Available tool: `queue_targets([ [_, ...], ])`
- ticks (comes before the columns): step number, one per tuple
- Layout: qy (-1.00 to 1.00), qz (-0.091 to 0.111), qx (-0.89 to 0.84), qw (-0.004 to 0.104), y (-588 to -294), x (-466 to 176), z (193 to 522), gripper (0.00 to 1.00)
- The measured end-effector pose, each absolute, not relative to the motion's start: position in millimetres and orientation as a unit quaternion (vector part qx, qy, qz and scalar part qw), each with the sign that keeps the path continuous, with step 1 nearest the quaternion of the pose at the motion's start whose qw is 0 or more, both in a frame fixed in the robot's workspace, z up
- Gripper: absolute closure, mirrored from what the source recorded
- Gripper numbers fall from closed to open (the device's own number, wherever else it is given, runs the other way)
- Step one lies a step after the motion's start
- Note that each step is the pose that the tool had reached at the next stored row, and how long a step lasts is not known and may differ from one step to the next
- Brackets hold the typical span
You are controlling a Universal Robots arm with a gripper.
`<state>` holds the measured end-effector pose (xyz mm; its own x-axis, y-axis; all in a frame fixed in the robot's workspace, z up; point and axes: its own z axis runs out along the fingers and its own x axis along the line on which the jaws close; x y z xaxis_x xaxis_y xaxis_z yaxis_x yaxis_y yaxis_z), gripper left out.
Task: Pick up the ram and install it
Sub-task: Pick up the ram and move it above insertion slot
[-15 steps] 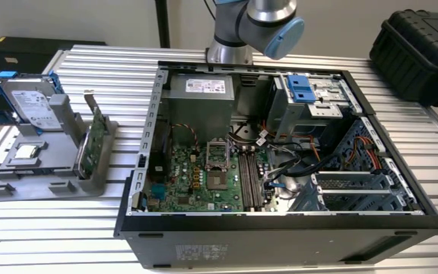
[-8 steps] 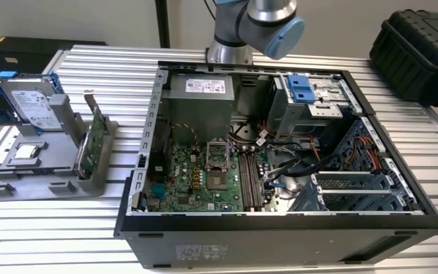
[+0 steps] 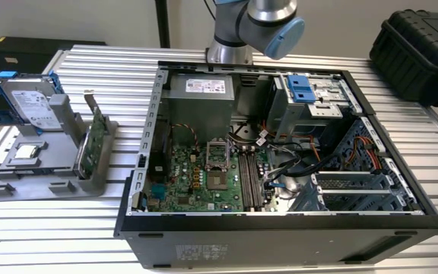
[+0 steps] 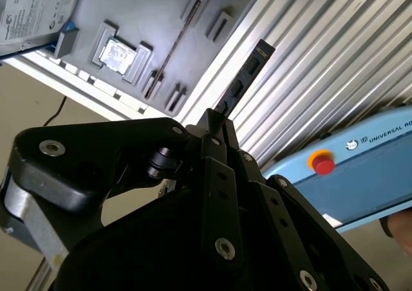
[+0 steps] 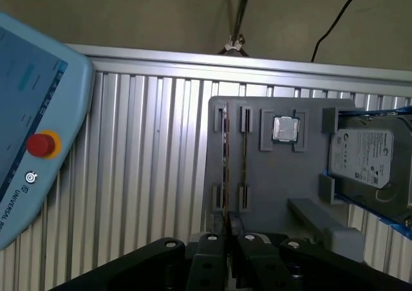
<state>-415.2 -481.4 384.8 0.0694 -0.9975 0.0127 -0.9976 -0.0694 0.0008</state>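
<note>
Both fingers [image 4: 220, 168] of the gripper [image 4: 215, 122] are closed tight on the ram [image 4: 248, 72], which juts out past them, likely leaving its contact edge free for a slot; the holder [image 5: 277, 175] lies beyond.

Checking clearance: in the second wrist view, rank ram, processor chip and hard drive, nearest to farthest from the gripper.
1. The ram, held in the gripper.
2. The processor chip, on the gray tray.
3. The hard drive, beyond the chip.
</note>
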Motion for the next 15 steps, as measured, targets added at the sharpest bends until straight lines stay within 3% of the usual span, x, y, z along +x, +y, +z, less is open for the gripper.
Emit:
queue_targets([
  [15,-0.682,0.004,0.731,0.005,-481.4,-405.3,384.8,1.0],
])
